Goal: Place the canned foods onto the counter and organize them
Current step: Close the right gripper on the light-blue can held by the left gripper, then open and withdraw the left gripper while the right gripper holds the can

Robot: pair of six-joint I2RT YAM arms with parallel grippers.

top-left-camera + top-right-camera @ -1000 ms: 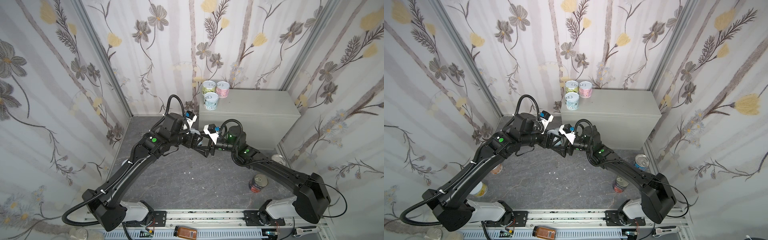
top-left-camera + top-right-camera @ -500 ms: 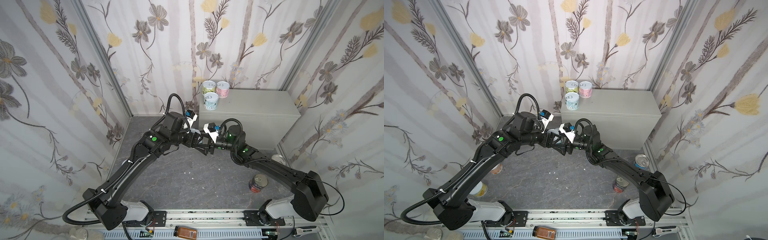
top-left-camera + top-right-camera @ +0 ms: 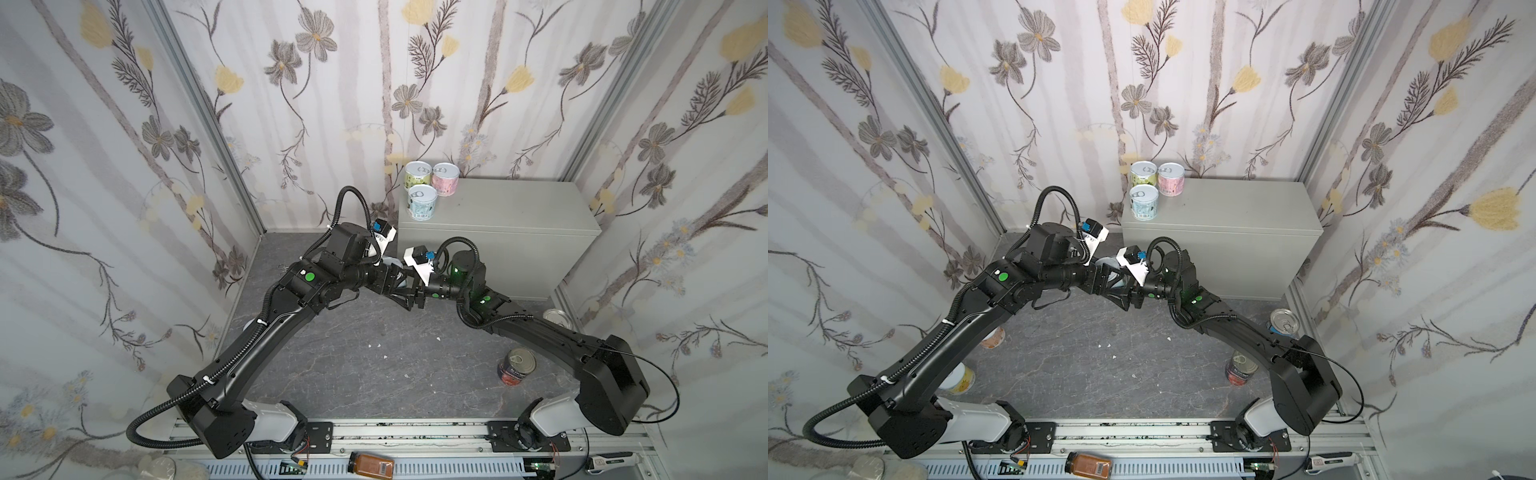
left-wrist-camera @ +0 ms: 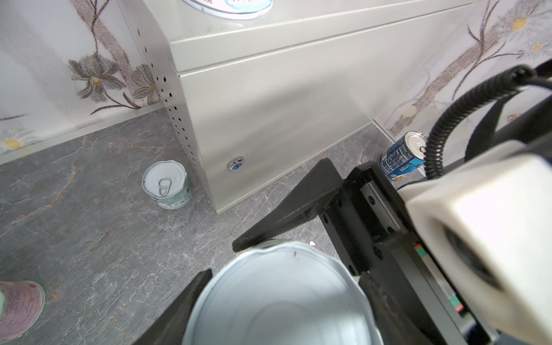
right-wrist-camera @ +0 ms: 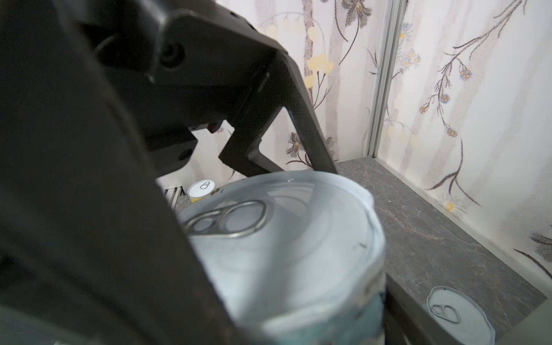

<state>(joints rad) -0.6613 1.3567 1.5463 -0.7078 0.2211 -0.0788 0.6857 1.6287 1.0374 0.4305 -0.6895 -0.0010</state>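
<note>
The left gripper (image 4: 283,277) clamps the held can (image 5: 283,239) by its sides. It holds the can clear of the floor (image 3: 374,365), just in front of the counter's (image 3: 519,216) left front corner. The right gripper (image 5: 277,263) meets it from the opposite side, with its 2 fingers (image 5: 400,307) set wide around the same can. Whether they press on it cannot be told. The can's pull-tab lid faces the right wrist camera and its plain end faces the left wrist camera.

3 cans stand upright in a tight cluster on the counter's back left corner. The green can (image 3: 417,176) and pink can (image 3: 445,179) are side by side, with the blue can (image 3: 422,202) just in front of them.

On the floor, the mint can (image 4: 167,185) stands just beside the counter's left front corner. The tall can (image 4: 401,156) stands near its right front corner, and the tomato can (image 3: 516,365) stands beside the right arm. In a top view, the orange can (image 3: 992,336) and yellow can (image 3: 961,380) show partly behind the left arm. A jar (image 3: 371,462) lies on its side at the front rail.
</note>
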